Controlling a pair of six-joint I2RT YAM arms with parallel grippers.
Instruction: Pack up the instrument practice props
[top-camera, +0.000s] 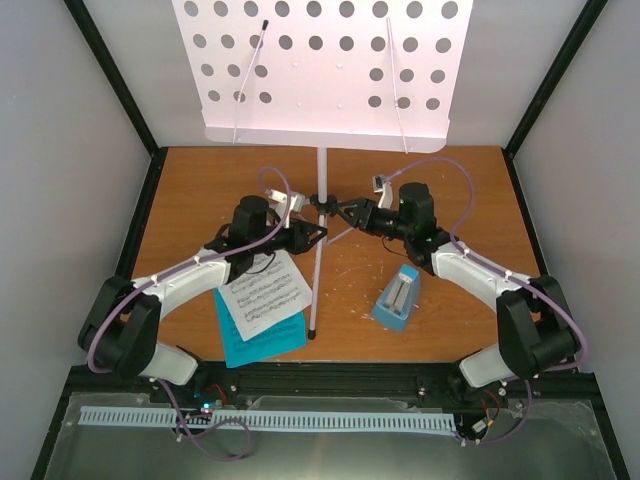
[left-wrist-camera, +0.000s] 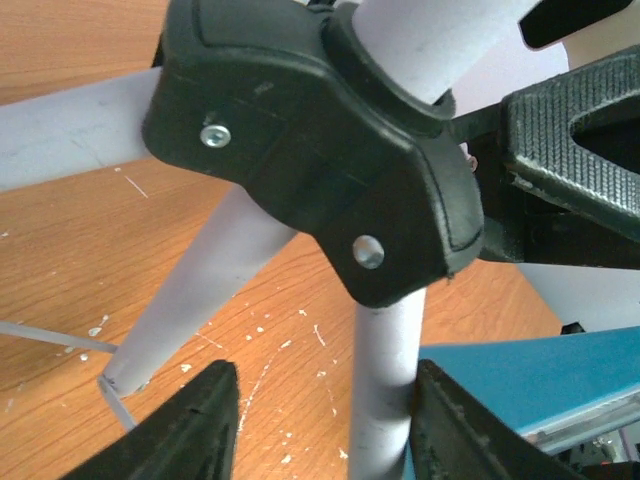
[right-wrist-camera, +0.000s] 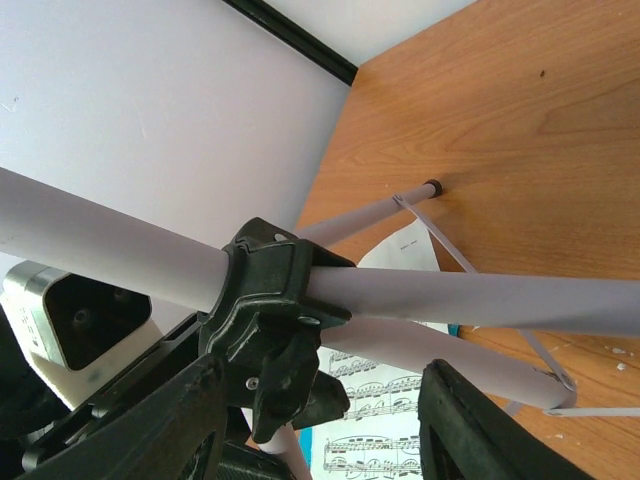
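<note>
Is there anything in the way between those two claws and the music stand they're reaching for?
Nothing visible is. The left gripper and right gripper each straddle grey tubes of the music stand by its black hub, with their jaws open.

Table centre: the tripod (top-camera: 316, 280) blocks it. Grey legs splay from a black hub (top-camera: 322, 203), one reaching toward the near edge.
Overhead: the white perforated desk (top-camera: 320, 70) overhangs the back of the table.
Left gripper (top-camera: 316, 236): a leg lies between its parted jaws, with a gap on one side.
Right gripper (top-camera: 345, 212): the hub fills part of its gap.
Near left: music sheets (top-camera: 262, 295) lie flat, partly under the left arm.
Near right: the metronome (top-camera: 397, 300) stands near the right arm.
Back corners: bare wood (top-camera: 200, 180) either side of the pole — open passage.
Sides: grey walls (top-camera: 60, 150) close in.
</note>
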